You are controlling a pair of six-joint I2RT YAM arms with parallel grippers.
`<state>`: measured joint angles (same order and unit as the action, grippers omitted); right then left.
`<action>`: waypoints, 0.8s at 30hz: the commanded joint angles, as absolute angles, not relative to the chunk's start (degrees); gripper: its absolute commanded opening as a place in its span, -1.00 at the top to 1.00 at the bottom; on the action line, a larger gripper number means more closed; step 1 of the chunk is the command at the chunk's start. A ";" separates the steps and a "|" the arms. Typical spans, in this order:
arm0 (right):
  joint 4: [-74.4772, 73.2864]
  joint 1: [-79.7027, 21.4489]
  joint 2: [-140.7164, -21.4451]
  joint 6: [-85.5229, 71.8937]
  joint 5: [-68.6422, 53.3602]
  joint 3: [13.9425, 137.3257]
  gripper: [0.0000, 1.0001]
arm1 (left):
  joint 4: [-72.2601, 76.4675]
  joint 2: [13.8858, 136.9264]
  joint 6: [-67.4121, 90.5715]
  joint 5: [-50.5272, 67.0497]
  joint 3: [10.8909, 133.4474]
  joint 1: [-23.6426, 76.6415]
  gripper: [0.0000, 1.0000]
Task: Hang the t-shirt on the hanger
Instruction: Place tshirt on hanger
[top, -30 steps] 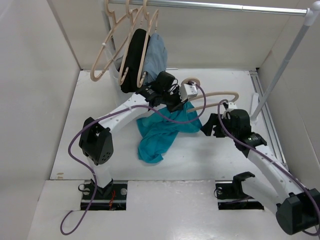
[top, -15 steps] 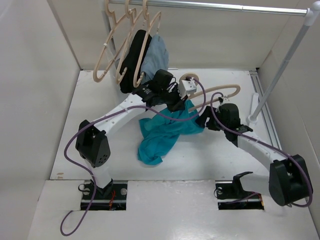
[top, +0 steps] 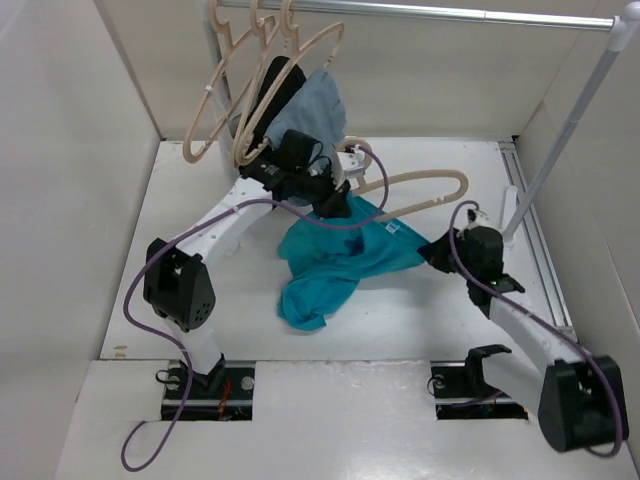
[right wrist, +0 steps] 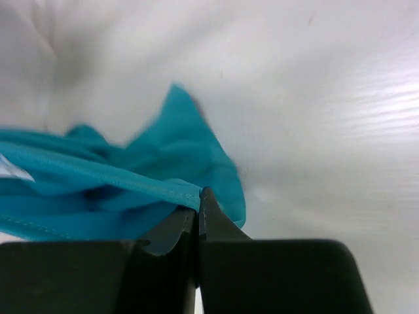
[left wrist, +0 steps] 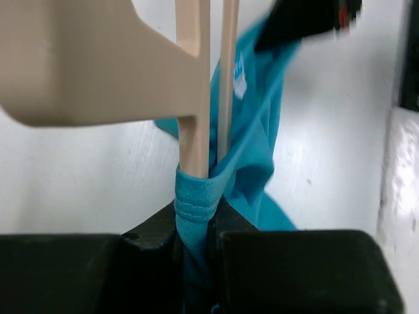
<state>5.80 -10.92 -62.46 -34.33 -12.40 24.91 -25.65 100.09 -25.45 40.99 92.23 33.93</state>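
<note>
The teal t-shirt (top: 340,255) lies bunched on the table, one part stretched out to the right. The beige hanger (top: 430,180) is held tilted over it. My left gripper (top: 338,200) is shut on the hanger's bar (left wrist: 194,98) where the t-shirt's (left wrist: 262,131) hemmed edge wraps it, cloth and bar pinched together at the left gripper (left wrist: 196,209). My right gripper (top: 432,250) is shut on the t-shirt's right edge. In the right wrist view the hem of the t-shirt (right wrist: 177,150) runs into the tips of the right gripper (right wrist: 198,196). A white label (top: 395,228) shows on the stretched part.
A metal rail (top: 420,12) crosses the back, with a slanted post (top: 560,140) at the right. On it hang an empty hanger with a white tie (top: 205,110), a black garment (top: 272,90) and a grey-blue garment (top: 315,105), close behind my left arm. White walls enclose the table.
My right gripper has shut on the t-shirt's edge and drawn it to the right, spreading the cloth. My left gripper has carried the hanger a little up and to the left.
</note>
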 commanded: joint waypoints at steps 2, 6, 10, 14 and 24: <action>-2.44 -4.84 -51.08 -33.49 -5.37 25.12 1.00 | -41.18 92.47 -52.52 58.18 93.43 28.13 1.00; -11.15 -3.25 -45.54 -29.98 -0.89 30.22 1.00 | -54.84 92.99 -67.24 47.66 90.99 29.71 1.00; -18.88 -2.72 -42.11 -26.29 4.65 35.59 1.00 | -48.44 92.47 -63.03 40.97 87.11 30.23 1.00; -22.49 -2.72 -40.87 -19.88 7.03 40.77 1.00 | -40.62 92.63 -59.78 29.40 84.99 31.81 1.00; -24.17 -7.28 -49.91 0.77 -1.49 53.26 1.00 | -37.00 96.86 -59.06 15.12 87.98 39.89 1.00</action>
